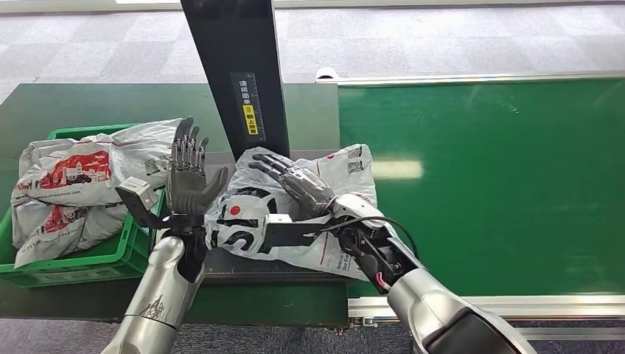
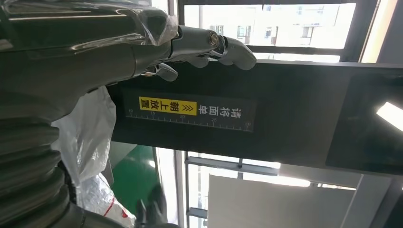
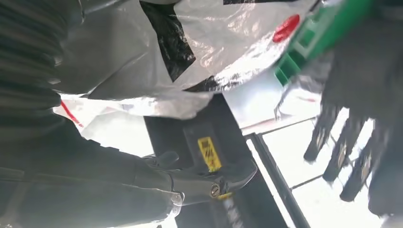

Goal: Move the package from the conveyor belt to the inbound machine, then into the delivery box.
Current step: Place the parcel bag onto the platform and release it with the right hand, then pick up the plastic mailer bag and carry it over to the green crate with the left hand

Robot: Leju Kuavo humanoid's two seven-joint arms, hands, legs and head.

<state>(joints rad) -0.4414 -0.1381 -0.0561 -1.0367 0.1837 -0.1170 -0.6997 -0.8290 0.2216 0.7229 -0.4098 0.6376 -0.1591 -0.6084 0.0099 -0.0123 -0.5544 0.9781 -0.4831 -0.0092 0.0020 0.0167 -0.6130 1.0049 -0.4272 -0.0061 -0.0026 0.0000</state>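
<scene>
Head view: the package (image 1: 295,221), a white plastic mailer with black and red print, lies on the inbound machine's dark platform (image 1: 243,269), at the foot of its black column (image 1: 239,74). The right hand (image 1: 295,183) is moving quickly over it, fingers extended, gripping nothing. The left hand (image 1: 188,173) stands upright just beside the package's left edge, fingers spread and holding nothing. The green delivery box (image 1: 88,262) at the left edge holds other mailers; the conveyor belt (image 1: 486,177) lies to the right.
</scene>
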